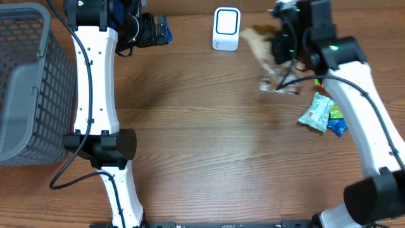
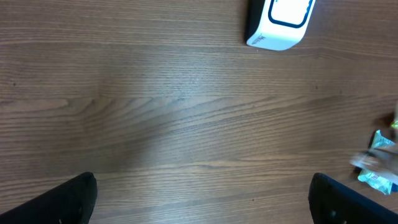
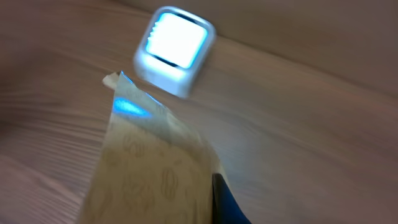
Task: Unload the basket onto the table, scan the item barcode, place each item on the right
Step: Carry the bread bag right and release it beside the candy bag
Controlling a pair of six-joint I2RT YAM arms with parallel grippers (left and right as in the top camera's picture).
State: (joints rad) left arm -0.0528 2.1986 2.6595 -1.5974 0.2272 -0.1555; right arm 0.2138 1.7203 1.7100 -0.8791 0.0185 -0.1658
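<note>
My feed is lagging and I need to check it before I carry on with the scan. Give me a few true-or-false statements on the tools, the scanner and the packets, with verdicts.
1. The right tool is shut on a tan packet. True.
2. The left tool grips the scanner. False: it is open and empty, off to the scanner's side and apart from it.
3. The scanner's face is lit, and the tan packet is held up near it. True.
4. The teal packet lies in the basket. False: it lies on the table at the far side from the basket, by the right arm.
</note>
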